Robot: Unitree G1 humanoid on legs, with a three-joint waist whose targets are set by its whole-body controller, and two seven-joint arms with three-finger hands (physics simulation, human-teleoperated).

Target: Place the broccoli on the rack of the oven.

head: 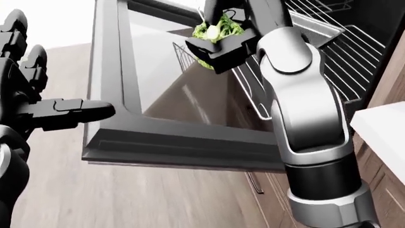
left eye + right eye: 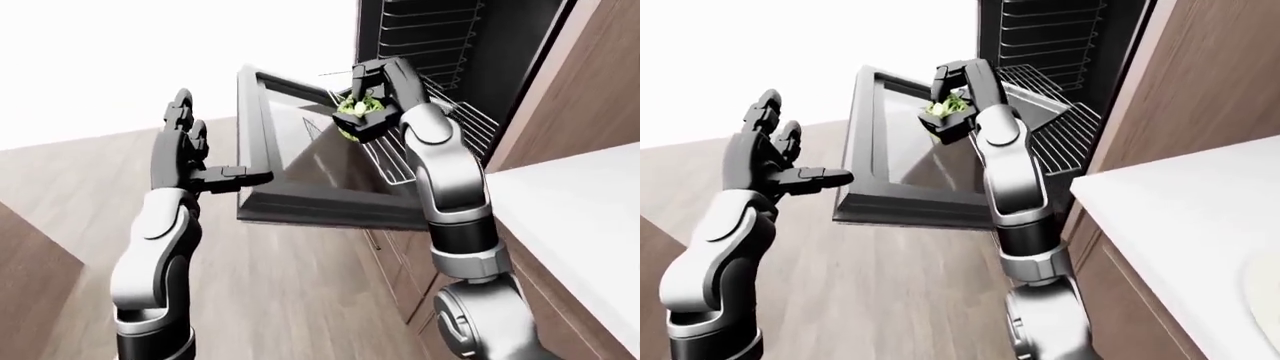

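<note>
broccoli (image 1: 217, 29) clasped in right hand (image 1: 221, 40), above oven door (image 1: 164, 104), beside rack (image 1: 329, 57)

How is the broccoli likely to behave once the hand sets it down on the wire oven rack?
The broccoli looks lumpy and rounded, so it may rock or roll on the rack. It seems light: the right hand holds it aloft in its fingers.

A white countertop (image 2: 1180, 217) tops wooden cabinets (image 2: 1120, 292) above a wood-plank floor (image 2: 890, 285).

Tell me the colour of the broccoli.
Green, with paler yellowish stems; the broccoli shows best in the head view.
</note>
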